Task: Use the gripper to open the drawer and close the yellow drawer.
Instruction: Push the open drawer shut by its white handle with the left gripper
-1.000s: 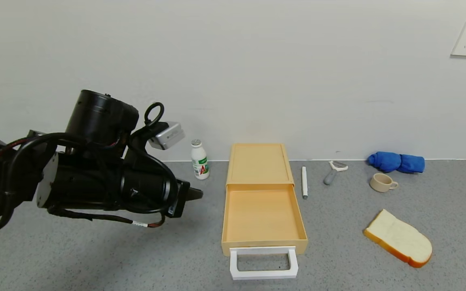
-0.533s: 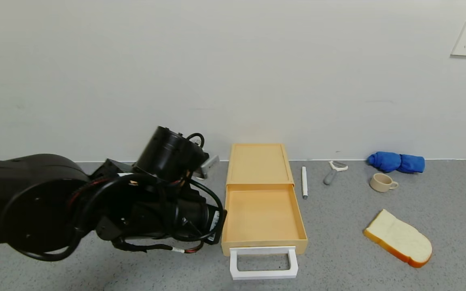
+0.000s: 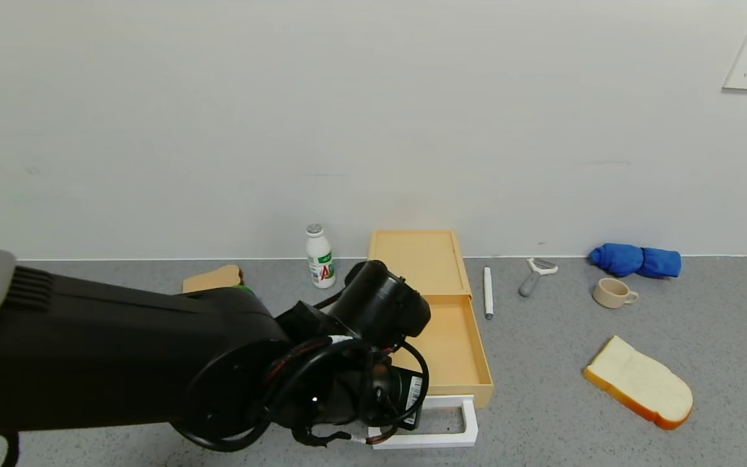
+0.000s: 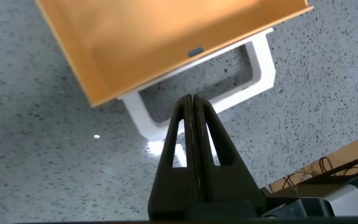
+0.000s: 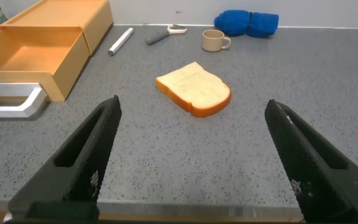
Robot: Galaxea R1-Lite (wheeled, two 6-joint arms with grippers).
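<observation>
The drawer is a shallow pale yellow-tan tray, and it stands pulled out of its flat matching box, open toward 6 o'clock in the head view. The inside of the tray shows nothing in it. A white rectangular loop handle is fixed at its front edge and lies flat on the grey desk. The box sits at 12 o'clock of the tray, against the wall.

Filling the lower left of the head view, the left arm is glossy black, with a cylindrical wrist joint, looped black and red cables, a white barcode sticker and a grey shoulder panel.
</observation>
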